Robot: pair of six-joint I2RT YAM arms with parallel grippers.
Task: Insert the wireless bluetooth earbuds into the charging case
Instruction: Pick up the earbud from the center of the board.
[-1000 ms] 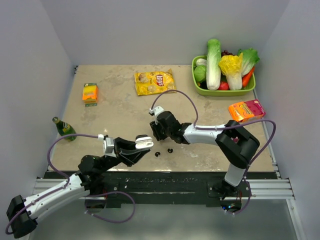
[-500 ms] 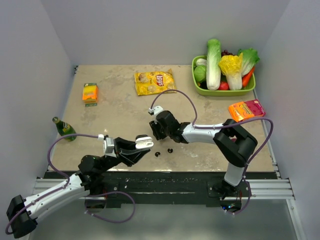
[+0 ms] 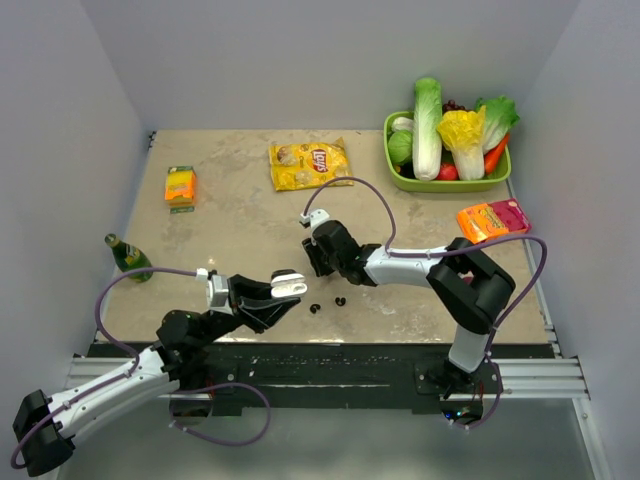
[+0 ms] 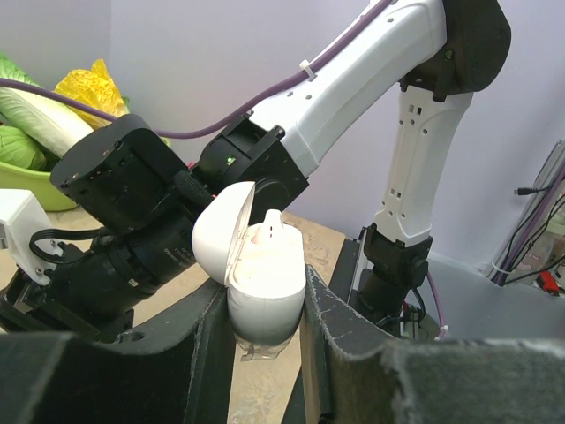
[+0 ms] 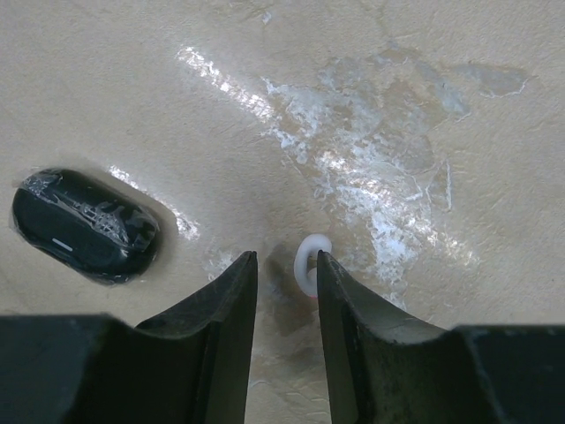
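Beige mottled tabletop point(image 3: 240, 220) with glossy patches, pale lilac walls point(image 3: 300, 60) on three sides. Left gripper point(image 4: 265, 305) is clamped on the open-lidded charging case point(image 4: 260, 283), held above the near edge. The right gripper point(image 5: 284, 274) has its jaws slightly apart at a whitish earbud point(image 5: 309, 265) on the surface, with a dark earbud point(image 5: 84, 225) nearby.

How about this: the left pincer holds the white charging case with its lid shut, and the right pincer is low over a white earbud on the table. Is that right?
Not quite. The left wrist view shows the charging case in the left pincer with its lid open. The rest stands: the right pincer is low over a white earbud on the table.
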